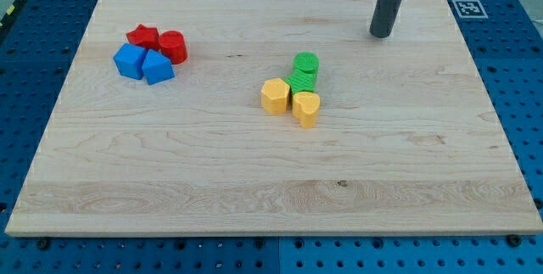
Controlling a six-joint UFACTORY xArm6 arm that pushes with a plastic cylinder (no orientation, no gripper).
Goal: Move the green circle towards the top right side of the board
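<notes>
The green circle [306,64] sits near the board's middle, touching a second green block [300,81] just below it. My tip [381,34] rests on the board toward the view's top right, well apart from the green circle, up and to its right. A yellow hexagon block [275,96] and a yellow heart-shaped block [306,108] sit against the green pair on its lower side.
A cluster at the view's upper left holds a red star block [142,36], a red cylinder [173,47], a blue block [129,60] and another blue block [157,67]. The wooden board [271,198] lies on a blue pegboard table.
</notes>
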